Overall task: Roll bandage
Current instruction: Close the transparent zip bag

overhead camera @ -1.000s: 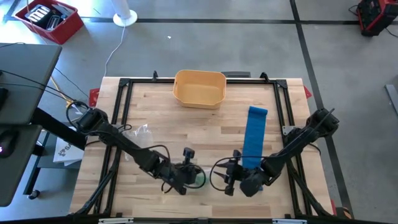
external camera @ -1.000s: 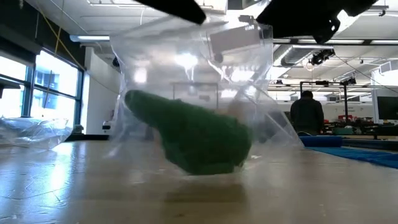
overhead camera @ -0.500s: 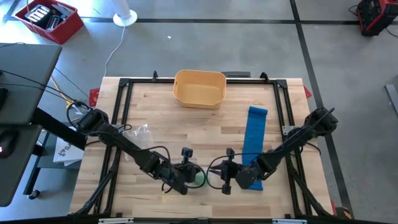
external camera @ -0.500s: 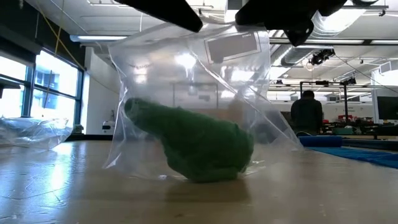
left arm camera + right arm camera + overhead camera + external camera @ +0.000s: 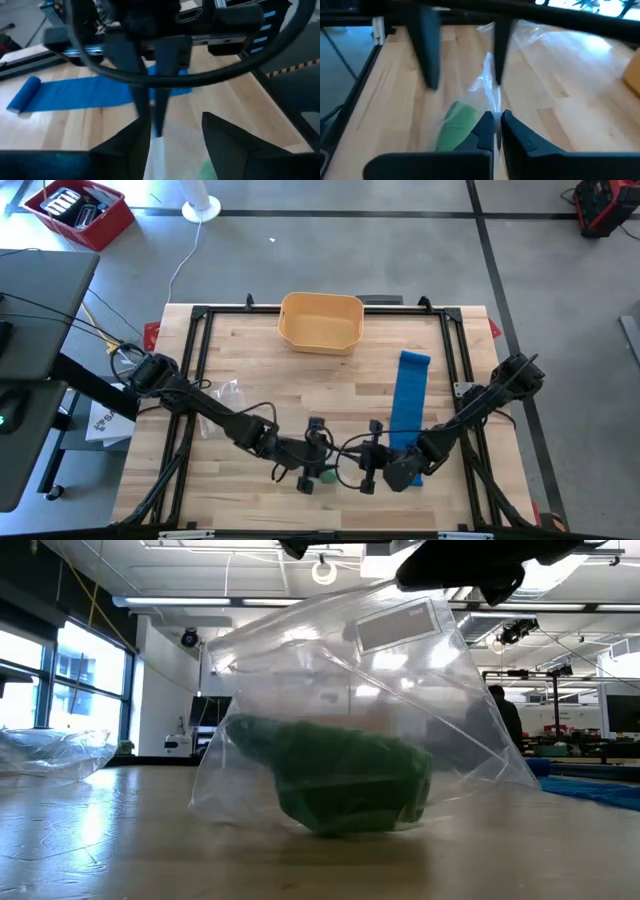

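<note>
Bandage [image 5: 323,473], the green one, lay inside a clear plastic bag [image 5: 400,690] near the front edge of the worktop [image 5: 260,370], between your two arms. From above you had the left gripper [image 5: 318,448] and the right gripper [image 5: 370,463] close together over that bag, with a blue bandage strip [image 5: 410,395] stretched flat just to the right and a yellow basket [image 5: 320,322] well apart at the back. A second crumpled bag [image 5: 222,393] sat near the left arm.

At table height the bag stood as a tent, its top edge lifted under dark gripper parts at the frame's top, and the green roll rested on the wood at the bottom of it.

Through the left wrist camera, your left fingers [image 5: 227,135] stood apart with nothing between them; the bag's edge [image 5: 155,155] lay just ahead, and the right gripper's closed fingers hung over it, with the blue strip behind.

Through the right wrist camera, your right fingers [image 5: 486,131] were pinched shut on a fold of the plastic, the green roll just beside them inside the bag.

As I judge it, only one thin pinch held the bag up. Slippery film could slide out of that grip, and the bag would collapse over the roll. Lifting further could also drag the roll toward the front edge, or tip it out uncontrolled.
</note>
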Tool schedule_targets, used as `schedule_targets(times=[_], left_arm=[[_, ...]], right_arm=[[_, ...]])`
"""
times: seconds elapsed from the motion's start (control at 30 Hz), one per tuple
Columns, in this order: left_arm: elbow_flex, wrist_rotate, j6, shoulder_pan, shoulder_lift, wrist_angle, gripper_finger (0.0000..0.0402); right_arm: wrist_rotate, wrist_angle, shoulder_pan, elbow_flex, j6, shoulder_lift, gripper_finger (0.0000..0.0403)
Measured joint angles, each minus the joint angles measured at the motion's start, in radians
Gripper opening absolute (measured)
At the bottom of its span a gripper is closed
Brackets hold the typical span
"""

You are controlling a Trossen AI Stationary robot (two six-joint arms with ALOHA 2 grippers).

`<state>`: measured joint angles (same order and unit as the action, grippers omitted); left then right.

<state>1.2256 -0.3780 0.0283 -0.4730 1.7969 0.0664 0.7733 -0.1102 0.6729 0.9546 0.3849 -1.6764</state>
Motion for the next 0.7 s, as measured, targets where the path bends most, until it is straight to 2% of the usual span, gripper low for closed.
schedule_targets(times=[0.1, 0.23, 0.4, 0.47, 0.6, 0.7], left_arm=[[-0.001, -0.043, -0.015, -0.003, 0.038, 0.024, 0.017], [-0.002, -0.194, -0.03, -0.034, 0.071, 0.086, 0.0147], [-0.056, -0.199, 0.041, -0.064, 0.07, 0.313, 0.0122], [-0.129, -0.167, 0.056, -0.064, 0.073, 0.499, 0.0118], [-0.288, -0.038, 0.04, -0.037, 0.075, 0.902, 0.0118], [-0.358, 0.018, 0.029, -0.017, 0.078, 1.04, 0.0118]], right_arm=[[0.039, 0.001, 0.029, 0.0, 0.036, 0.0, 0.0006], [0.101, -0.005, 0.074, 0.0, 0.077, 0.0, 0.0005], [0.166, -0.025, 0.127, 0.0, 0.082, 0.001, 0.0005], [0.167, -0.029, 0.139, 0.0, 0.09, 0.001, 0.0005], [0.197, -0.043, 0.163, 0.0, 0.093, 0.001, 0.0006], [0.203, -0.077, 0.167, 0.0, 0.049, 0.001, 0.0006]])
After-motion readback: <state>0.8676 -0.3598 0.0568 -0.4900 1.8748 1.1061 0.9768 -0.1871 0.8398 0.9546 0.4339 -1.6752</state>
